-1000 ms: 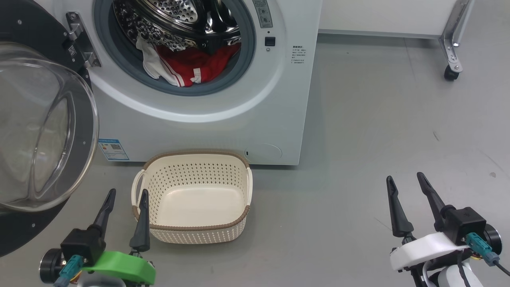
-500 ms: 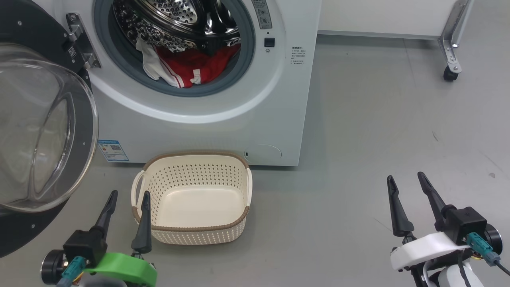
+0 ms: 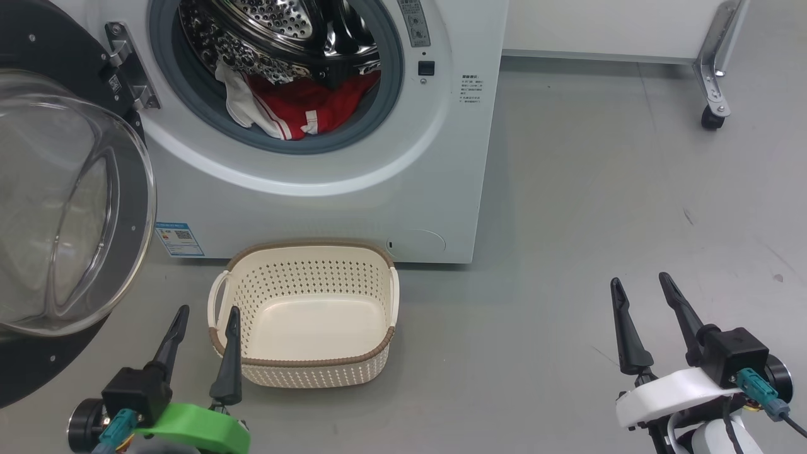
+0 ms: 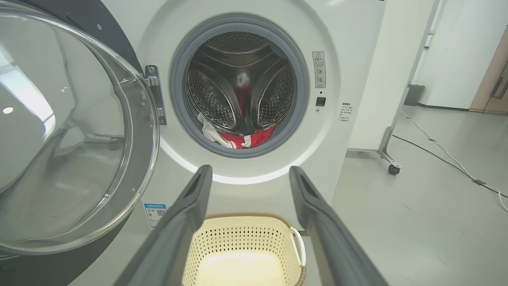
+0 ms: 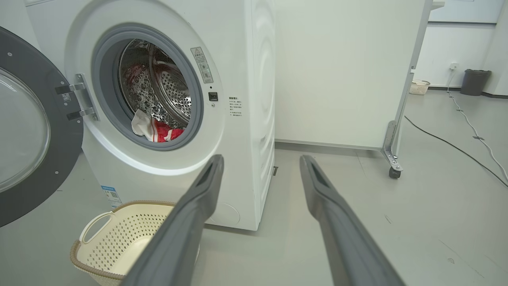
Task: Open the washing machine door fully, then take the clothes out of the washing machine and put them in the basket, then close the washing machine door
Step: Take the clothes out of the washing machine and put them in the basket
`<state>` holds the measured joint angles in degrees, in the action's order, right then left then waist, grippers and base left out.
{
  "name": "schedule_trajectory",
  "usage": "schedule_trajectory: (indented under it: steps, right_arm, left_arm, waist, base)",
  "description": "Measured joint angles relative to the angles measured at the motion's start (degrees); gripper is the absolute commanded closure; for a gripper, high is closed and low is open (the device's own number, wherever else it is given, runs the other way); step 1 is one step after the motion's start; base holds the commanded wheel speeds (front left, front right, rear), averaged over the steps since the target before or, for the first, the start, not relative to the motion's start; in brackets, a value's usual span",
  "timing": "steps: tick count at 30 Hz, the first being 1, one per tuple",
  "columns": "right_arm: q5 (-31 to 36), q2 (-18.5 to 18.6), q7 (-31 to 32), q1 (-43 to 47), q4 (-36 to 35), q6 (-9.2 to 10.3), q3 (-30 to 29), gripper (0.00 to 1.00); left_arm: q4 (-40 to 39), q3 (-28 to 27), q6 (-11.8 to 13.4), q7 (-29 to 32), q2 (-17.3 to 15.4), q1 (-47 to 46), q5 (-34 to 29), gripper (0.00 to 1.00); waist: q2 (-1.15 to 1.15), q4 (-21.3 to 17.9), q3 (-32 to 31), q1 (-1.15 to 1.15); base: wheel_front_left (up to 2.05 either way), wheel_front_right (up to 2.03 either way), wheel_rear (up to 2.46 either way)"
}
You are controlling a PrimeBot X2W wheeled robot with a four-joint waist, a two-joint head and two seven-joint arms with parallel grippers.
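- While the bright red fabric garment with white stripes and white trim (image 3: pixel 296 104) is lying bunched at the bottom front of the perforated steel drum (image 3: pixel 277 19) of the big white front-loading washing machine (image 3: pixel 353 202), you are dealing with something that is looking soft, limp and light. It is probably going to sag and trail once lifted.
- One white fold is draping over the left of the grey rubber seal (image 3: pixel 391 88). I am judging the raised red bunch in the middle to be the better hold, so you should be pinching a thick fold deep enough that thin cloth is not slipping out.
- You should be expecting it to drag over the seal's lip, perhaps snagging there.
- The large round door with its glossy black ring and clear glass bowl (image 3: pixel 63 208) is standing swung wide at the left, leaving the opening free.
- The small cream rectangular plastic basket with a brown woven-look rim (image 3: pixel 315 360) is sitting on the grey floor (image 3: pixel 567 221), just in front of the machine and below the opening.
- Your left claw (image 3: pixel 209 309) is hovering low beside the basket's left handle, fingers spread wide and gripping nothing.
- Your right claw (image 3: pixel 638 278) is hovering over bare floor well to the basket's right, equally spread and holding nothing.
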<state>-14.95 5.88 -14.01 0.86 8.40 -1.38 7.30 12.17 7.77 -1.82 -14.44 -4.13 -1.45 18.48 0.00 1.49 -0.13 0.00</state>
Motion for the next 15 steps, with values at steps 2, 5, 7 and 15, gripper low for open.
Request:
schedule_trajectory:
  steps: [2,5,7,15]
  right_arm:
    - [0.0,0.0,0.0,0.0,0.0,-0.01,0.0,0.00]
    - [0.0,0.0,0.0,0.1,0.0,-0.05,0.0,0.00]
    - [0.0,0.0,0.0,0.2,0.0,-0.07,0.0,0.00]
    - [0.2,0.0,0.0,0.5,0.1,-0.08,0.1,0.00]
  left_arm:
    - [0.0,0.0,0.0,0.0,0.0,0.0,0.0,0.00]
    - [0.0,0.0,-0.3,0.0,0.0,0.0,0.2,0.00]
    - [-0.1,-0.1,-0.5,0.0,0.1,0.0,0.5,0.00]
    - [-0.2,-0.3,-0.5,0.0,0.2,0.0,0.9,0.00]
  waist:
    - [0.00,0.0,0.0,0.00]
    - [0.00,0.0,0.0,0.00]
    - [0.00,0.0,0.0,0.00]
    - [0.00,0.1,0.0,0.00]
  base:
    - [0.00,0.00,0.00]
    - [0.08,-0.08,0.00]
    - [0.17,-0.17,0.00]
    - [0.42,-0.42,0.00]
